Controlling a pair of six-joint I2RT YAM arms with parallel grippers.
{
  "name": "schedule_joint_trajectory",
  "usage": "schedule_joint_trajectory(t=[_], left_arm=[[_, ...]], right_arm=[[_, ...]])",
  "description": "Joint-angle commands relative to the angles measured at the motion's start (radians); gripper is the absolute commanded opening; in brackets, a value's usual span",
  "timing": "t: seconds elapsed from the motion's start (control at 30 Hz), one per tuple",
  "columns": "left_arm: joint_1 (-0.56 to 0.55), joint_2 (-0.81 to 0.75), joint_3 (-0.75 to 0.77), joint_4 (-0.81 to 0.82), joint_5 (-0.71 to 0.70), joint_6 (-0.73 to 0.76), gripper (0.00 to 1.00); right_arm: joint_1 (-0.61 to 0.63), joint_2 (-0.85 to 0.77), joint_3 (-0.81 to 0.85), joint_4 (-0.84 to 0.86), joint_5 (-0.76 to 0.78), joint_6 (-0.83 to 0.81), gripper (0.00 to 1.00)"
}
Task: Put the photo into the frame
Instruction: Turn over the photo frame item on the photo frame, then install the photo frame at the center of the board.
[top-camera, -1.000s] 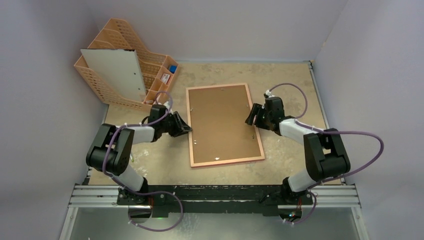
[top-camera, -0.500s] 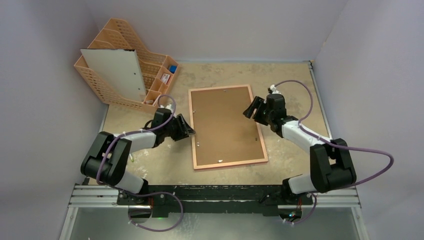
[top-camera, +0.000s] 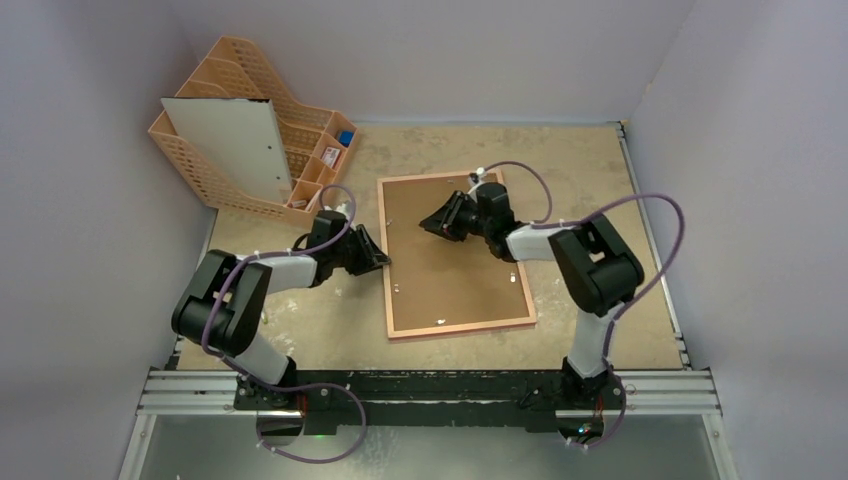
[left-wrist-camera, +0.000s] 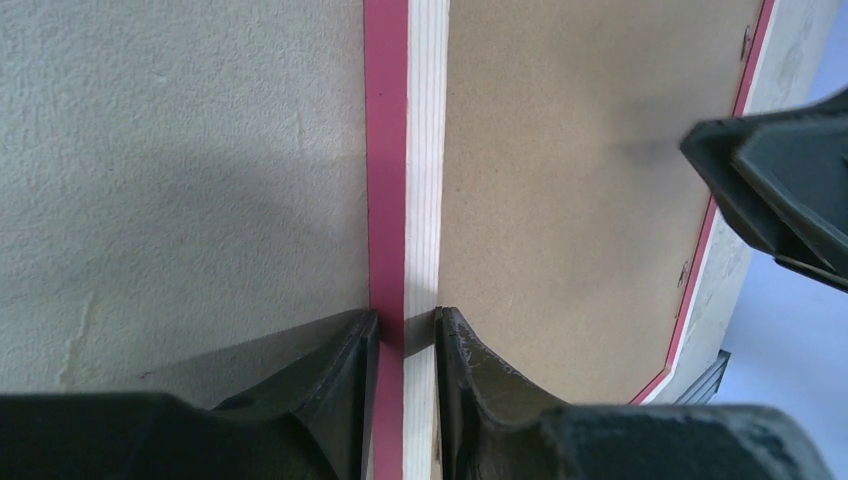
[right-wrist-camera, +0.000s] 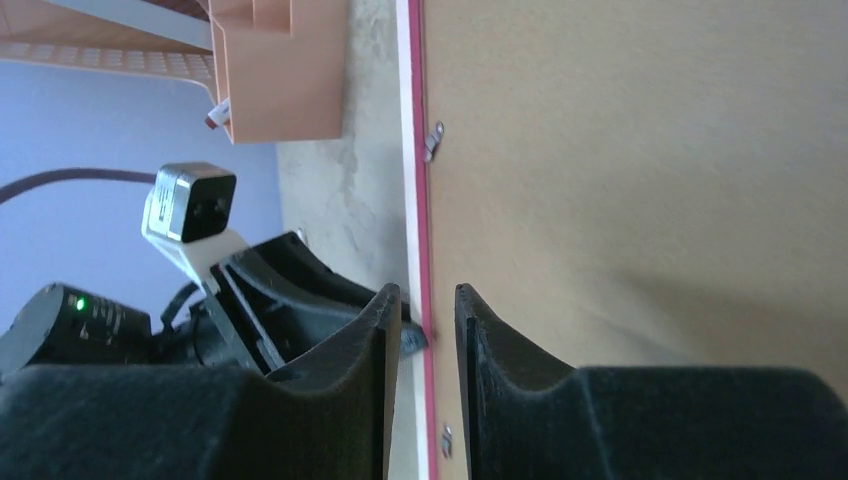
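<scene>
Matt brown fibreboard backing board (top-camera: 450, 250), pale wood frame (left-wrist-camera: 425, 150), pink-red edge

Your bench (top-camera: 580, 160) was mottled beige. The frame (top-camera: 388, 262) lay flat on it, face down w/ brown backing board (top-camera: 450, 270) up, approx. centre. An orange desk organiser (top-camera: 235, 80) stood at the far-left corner, apart from the frame.

The frame (top-camera: 457, 258) has a pink-red border, a pale striped wood reverse edge and a plain brown backing board (left-wrist-camera: 580, 200). The counter (top-camera: 580, 160) is mottled beige. The desk organiser (top-camera: 230, 110) is orange with a perforated grid, holding a white sheet (top-camera: 235, 145). Both arms' fingers (left-wrist-camera: 340, 370) are black; the cables (top-camera: 650, 215) are purple.
</scene>
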Motion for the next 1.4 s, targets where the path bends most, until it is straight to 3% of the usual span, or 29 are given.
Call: schedule_joint_trajectory(t=[0.0, 0.43, 1.03, 1.37], left_arm=[[-0.002, 0.04, 0.009, -0.047, -0.03, 0.018, 0.25], [-0.002, 0.053, 0.018, -0.067, -0.018, 0.027, 0.22], [-0.002, 0.031, 0.016, -0.087, -0.01, 0.031, 0.21], [-0.002, 0.029, 0.033, -0.101, -0.009, 0.044, 0.22]], right_arm=[[0.048, 0.111, 0.11, 0.134, -0.025, 0.143, 0.29], [0.129, 0.311, 0.338, -0.025, 0.088, 0.15, 0.24], [0.145, 0.404, 0.515, -0.222, 0.188, 0.13, 0.0], [0.182, 0.384, 0.574, -0.343, 0.302, 0.062, 0.0]])
